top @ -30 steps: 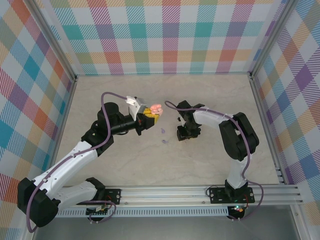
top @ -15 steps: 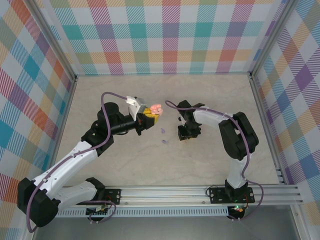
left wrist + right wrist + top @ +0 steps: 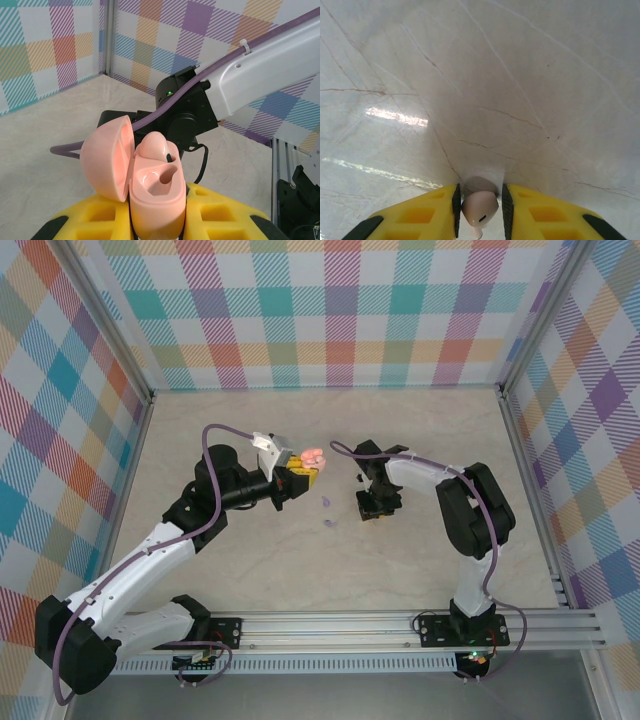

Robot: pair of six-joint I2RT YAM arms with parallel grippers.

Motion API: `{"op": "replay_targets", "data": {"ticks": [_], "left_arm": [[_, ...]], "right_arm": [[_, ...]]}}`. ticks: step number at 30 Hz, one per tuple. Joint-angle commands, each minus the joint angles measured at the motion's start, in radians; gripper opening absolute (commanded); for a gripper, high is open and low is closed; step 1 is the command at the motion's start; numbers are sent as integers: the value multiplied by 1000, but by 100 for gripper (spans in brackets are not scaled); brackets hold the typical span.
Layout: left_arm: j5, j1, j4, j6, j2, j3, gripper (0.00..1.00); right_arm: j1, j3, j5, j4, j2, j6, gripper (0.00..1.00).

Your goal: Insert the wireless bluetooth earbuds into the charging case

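Observation:
My left gripper [image 3: 300,472] is shut on the pink charging case [image 3: 155,200], held above the table with its lid [image 3: 107,157] swung open. One pale pink earbud [image 3: 152,145] sits in the case's far socket; the near socket is hollow. My right gripper [image 3: 372,508] is down at the table, right of the case. Its yellow fingers [image 3: 420,215] press in on either side of a second pale pink earbud [image 3: 480,207] that lies on the marble. Two small purple bits [image 3: 326,502] [image 3: 332,524] lie on the table between the arms.
A tiny dark speck [image 3: 357,480] lies on the table near the right wrist. The right arm's black wrist and cable [image 3: 185,110] stand just beyond the held case. Checked walls enclose the table [image 3: 250,570], with open marble toward the back and front.
The right gripper's jaws have narrowed onto the pale pink earbud on the table. The left arm and the case have stayed still.

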Motion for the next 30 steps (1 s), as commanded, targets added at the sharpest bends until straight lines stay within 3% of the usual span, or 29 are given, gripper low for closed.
{"op": "replay_targets", "data": {"ticks": [1, 11, 25, 30], "left_arm": [[9, -9, 7, -10, -6, 3, 17], [9, -9, 1, -10, -5, 3, 17], [3, -9, -2, -10, -2, -3, 17], [1, -9, -1, -11, -4, -6, 17]], "right_arm": [[13, 6, -38, -15, 29, 19, 31], [1, -20, -47, 34, -22, 45, 30], [-59, -70, -10, 114, -79, 199, 29], [-59, -70, -11, 94, -76, 182, 33]]}}
